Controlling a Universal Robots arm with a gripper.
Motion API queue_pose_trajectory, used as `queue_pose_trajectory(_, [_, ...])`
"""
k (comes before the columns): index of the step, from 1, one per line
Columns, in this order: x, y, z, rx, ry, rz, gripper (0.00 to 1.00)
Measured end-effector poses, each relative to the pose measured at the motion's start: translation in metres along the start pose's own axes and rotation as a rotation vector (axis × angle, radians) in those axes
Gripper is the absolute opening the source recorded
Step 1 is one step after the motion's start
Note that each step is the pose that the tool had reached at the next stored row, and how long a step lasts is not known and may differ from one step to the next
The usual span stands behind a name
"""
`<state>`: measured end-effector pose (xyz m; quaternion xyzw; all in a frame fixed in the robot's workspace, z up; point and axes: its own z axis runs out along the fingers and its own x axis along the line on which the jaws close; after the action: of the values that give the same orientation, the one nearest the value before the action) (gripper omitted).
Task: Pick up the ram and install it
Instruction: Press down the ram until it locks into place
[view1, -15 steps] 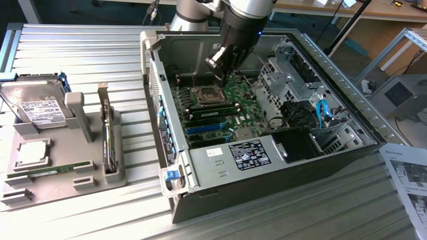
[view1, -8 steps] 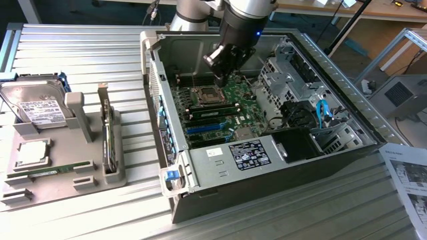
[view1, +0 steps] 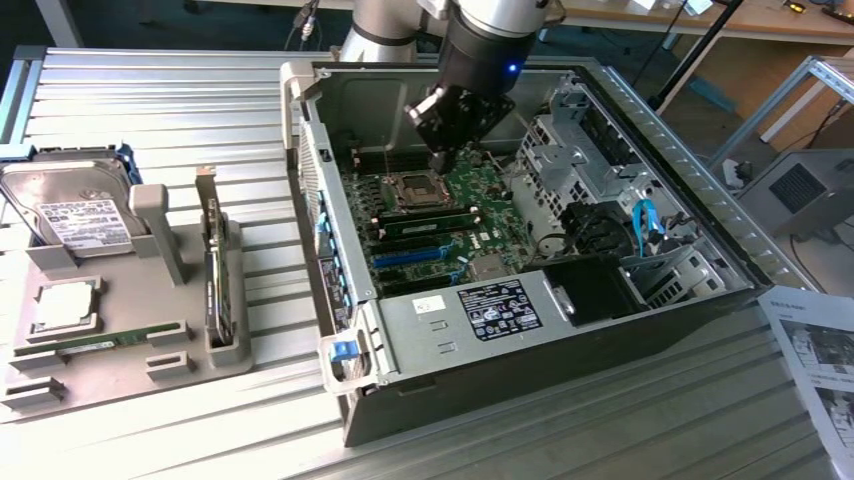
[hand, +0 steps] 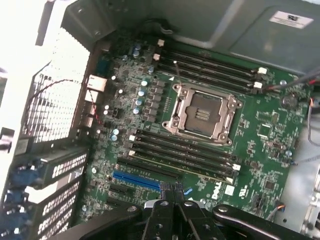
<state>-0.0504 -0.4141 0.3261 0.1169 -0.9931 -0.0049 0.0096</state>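
Observation:
My gripper (view1: 445, 150) hangs inside the open computer case (view1: 441, 350), above the motherboard (view1: 467, 185) near the empty processor socket (view1: 411, 185). In the wrist view the gripper (hand: 172, 192) is shut, its fingers pressed together with nothing between them. A long thin green ram (view1: 427, 217) lies along one of the memory slots just beside the socket; it also appears in the wrist view as the ram (hand: 182, 167), one pale-edged strip among the black slots. Whether it is fully seated I cannot tell. Another green stick (view1: 100, 343) lies on the grey tray at the exterior view's left.
The grey tray (view1: 187, 375) also holds a hard drive (view1: 74, 210), a square silver processor (view1: 64, 305) and an upright expansion card (view1: 214, 280). Drive cages and cables (view1: 601, 200) crowd the case's right side. A blue slot (hand: 142, 180) lies near the fingers.

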Motion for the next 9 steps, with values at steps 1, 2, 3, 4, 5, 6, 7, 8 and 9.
queue_pose_trajectory(1, [0.0,0.0,0.0,-0.0003,-0.0002,0.017,0.11])
queue_pose_trajectory(2, [0.0,0.0,0.0,-0.0006,-0.0003,0.033,0.11])
queue_pose_trajectory(3, [0.0,0.0,0.0,-0.0009,-0.0005,0.05,0.11])
queue_pose_trajectory(4, [0.0,0.0,0.0,-0.0012,-0.0007,0.067,0.11])
queue_pose_trajectory(5, [0.0,0.0,0.0,-0.0016,-0.001,0.089,0.11])
queue_pose_trajectory(6, [0.0,0.0,0.0,-0.0019,-0.0012,0.105,0.11])
queue_pose_trajectory(7, [0.0,0.0,-0.0001,-0.0021,-0.0013,0.121,0.11])
queue_pose_trajectory(8, [0.0,0.0,0.0,-0.0025,-0.0015,0.138,0.11])
queue_pose_trajectory(9, [0.0,0.0,0.0,-0.0028,-0.0017,0.154,0.11])
